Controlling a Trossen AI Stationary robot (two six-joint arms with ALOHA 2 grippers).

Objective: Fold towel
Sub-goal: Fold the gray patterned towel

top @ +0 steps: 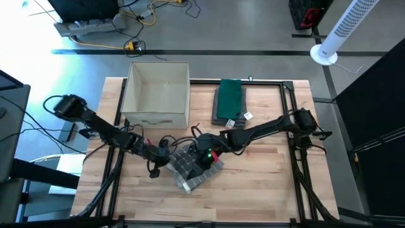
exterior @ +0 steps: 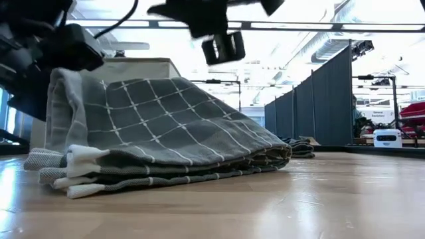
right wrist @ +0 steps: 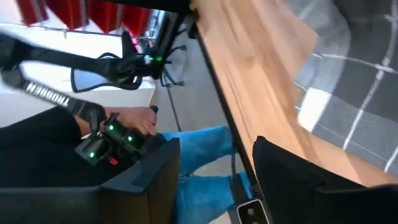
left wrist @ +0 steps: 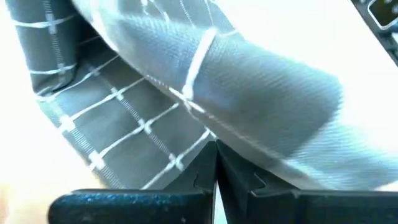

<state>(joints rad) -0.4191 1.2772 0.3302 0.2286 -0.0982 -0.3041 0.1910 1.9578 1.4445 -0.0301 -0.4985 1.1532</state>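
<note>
The towel (top: 192, 166) is grey with a thin white check and sits a bit toward 6 o'clock from the middle of the table (top: 266, 183). From the low view it's folded into several flat layers, the edges stacked unevenly, with white hemmed corners (exterior: 83, 157) poking out at the near end. The top layer isn't lying flat: it humps up at one end into a rounded ridge, then slopes down to the thin end.

The left gripper (top: 166, 157) is at the towel's 9 o'clock edge, and its wrist view shows the two dark fingers (left wrist: 186, 186) pressed together with cloth bunched right on top of them, so it looks clamped on a fold of the towel.

The right gripper (top: 204, 152) hovers over the towel's 1 o'clock side. Its fingers (right wrist: 292, 180) are spread wide with nothing between them, just the table edge and a towel corner beyond.

At 12 o'clock there's an open box (top: 158, 94), and a green cloth (top: 229, 100) lies just beside it toward 3 o'clock.
</note>
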